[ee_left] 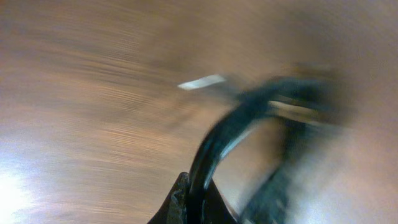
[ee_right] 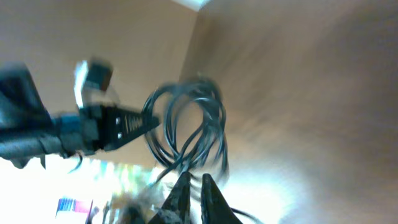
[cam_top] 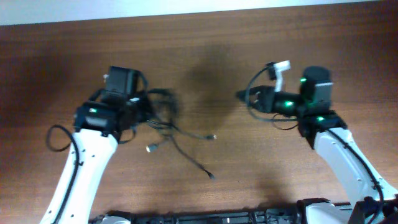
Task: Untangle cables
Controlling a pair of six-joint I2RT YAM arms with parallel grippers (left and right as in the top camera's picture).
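Your left gripper [cam_top: 147, 105] is pinched on the tangle of thin black cords [cam_top: 166, 118]. The tangle bunches at that gripper's 3 o'clock and trails small plug ends toward 4 and 5 o'clock over the brown wooden table [cam_top: 205, 37]. Your right gripper [cam_top: 240, 95] sits well apart at the tangle's 3 o'clock, fingers drawn narrow, nearly touching.

Overhead looks fine to us: soft, even light on the brown wooden desk [cam_top: 205, 37], one smudgy dark shadow patch [cam_top: 208, 74] near the middle of the far edge, and green status lights [cam_top: 287, 104] glowing. The left wrist view is rough, with heavy motion smear, the thin black cables [ee_left: 217, 143] streaked, and white glare [ee_left: 9, 193] on the wood. We find the right wrist view blurry too, partly blown out.
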